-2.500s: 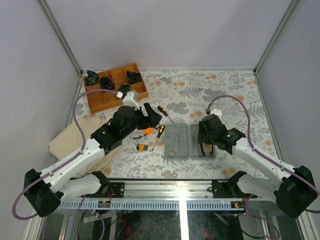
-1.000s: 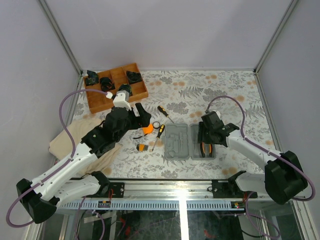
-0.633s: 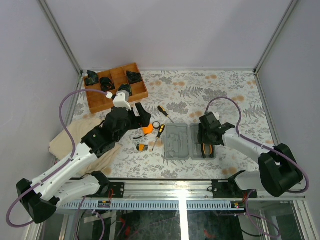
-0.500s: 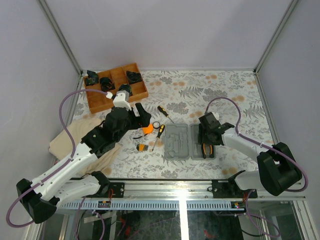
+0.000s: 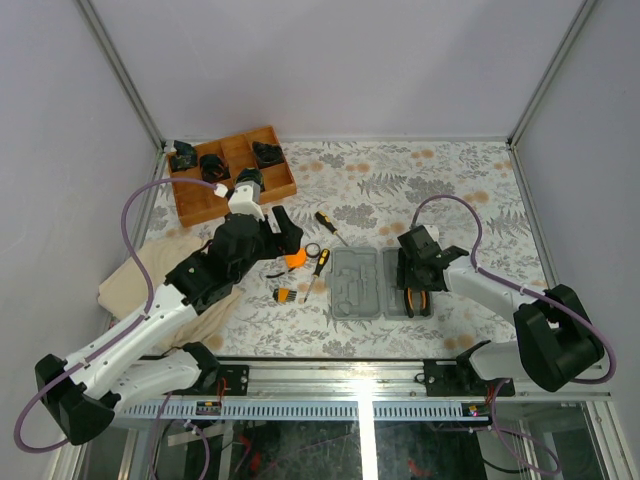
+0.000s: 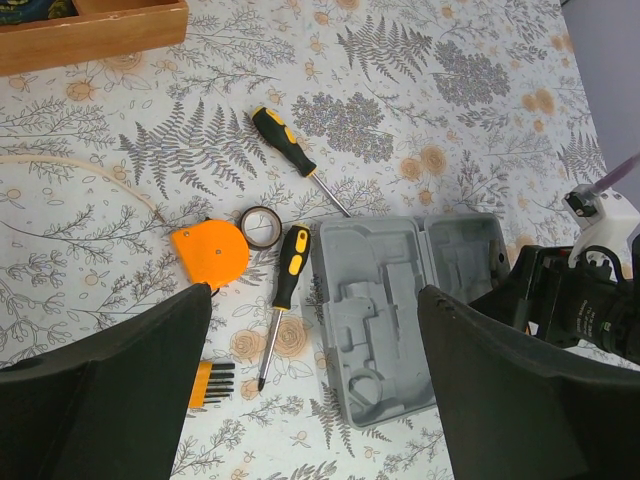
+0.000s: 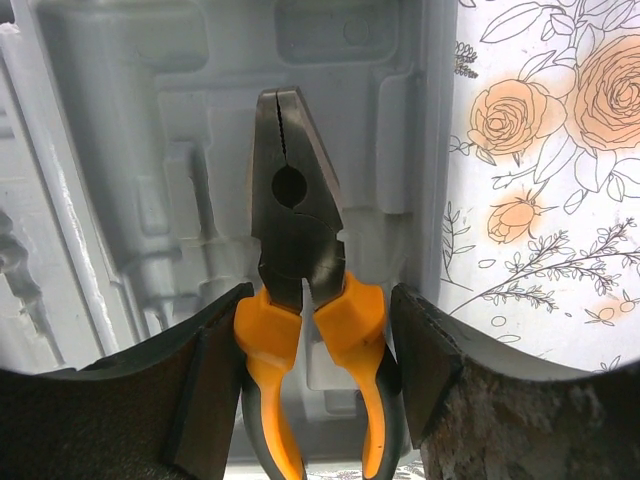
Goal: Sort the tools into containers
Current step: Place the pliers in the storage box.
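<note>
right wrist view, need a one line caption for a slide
The right pincer open around the handles of the orange-handled pliers, laid in the grey moulded case on the floral tablecloth.

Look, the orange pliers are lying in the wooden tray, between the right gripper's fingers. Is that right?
Not quite, the place is wrong. The orange pliers are lying in the grey case, as the right wrist view shows, between the fingers of the right gripper.

Pale lilac walls [image 5: 330, 60] — floral tablecloth [image 5: 400, 170] below.
</note>
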You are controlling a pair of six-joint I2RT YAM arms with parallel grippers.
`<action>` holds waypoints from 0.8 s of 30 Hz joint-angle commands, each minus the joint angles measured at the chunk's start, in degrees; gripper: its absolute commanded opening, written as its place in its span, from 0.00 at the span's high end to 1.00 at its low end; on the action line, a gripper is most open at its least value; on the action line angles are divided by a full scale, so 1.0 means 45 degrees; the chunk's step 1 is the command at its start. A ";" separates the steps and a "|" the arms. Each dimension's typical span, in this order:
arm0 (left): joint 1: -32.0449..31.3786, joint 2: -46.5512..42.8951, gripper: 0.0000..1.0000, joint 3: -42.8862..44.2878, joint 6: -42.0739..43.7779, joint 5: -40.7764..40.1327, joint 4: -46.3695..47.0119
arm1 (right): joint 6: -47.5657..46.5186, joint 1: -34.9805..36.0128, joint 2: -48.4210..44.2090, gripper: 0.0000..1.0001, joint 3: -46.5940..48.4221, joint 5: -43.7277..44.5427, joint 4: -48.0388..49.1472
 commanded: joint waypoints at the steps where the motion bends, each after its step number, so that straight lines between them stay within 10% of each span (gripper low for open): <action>1: 0.0123 -0.0018 0.17 0.0047 0.0062 -0.0283 -0.0073 | -0.0107 -0.0061 -0.0393 0.35 0.0169 0.0571 -0.0011; 24: 0.0145 0.0027 0.17 0.0013 0.0100 -0.0292 -0.0070 | -0.1079 -0.0067 -0.0562 0.35 0.0670 0.0175 -0.0274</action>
